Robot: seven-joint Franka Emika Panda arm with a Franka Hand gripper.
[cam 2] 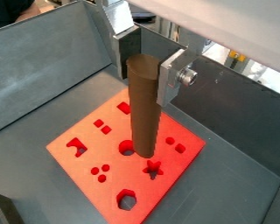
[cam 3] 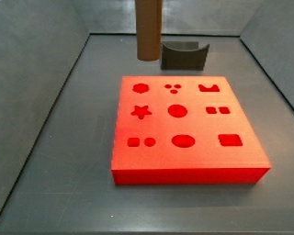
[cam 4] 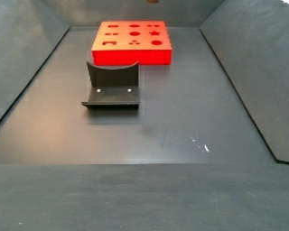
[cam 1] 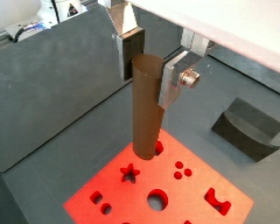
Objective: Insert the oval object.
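The oval object, a long smooth brown peg (cam 1: 147,105), hangs upright between the fingers of my gripper (cam 1: 150,70), which is shut on its upper end. It shows the same way in the other wrist view (cam 2: 143,105), with the gripper (cam 2: 150,68) round its top. In a side view the peg (cam 3: 150,29) hangs in the air over the far edge of the red block (cam 3: 162,128), its lower end clear of the surface. The block has several shaped holes, among them a star (cam 3: 141,112) and an oval (cam 3: 184,141). The gripper itself is out of both side views.
The fixture (cam 3: 183,55) stands just behind the red block and shows in a wrist view (cam 1: 250,128) and a side view (cam 4: 112,86). Grey walls (cam 3: 58,101) enclose the dark floor. The red block (cam 4: 133,57) lies at the far end.
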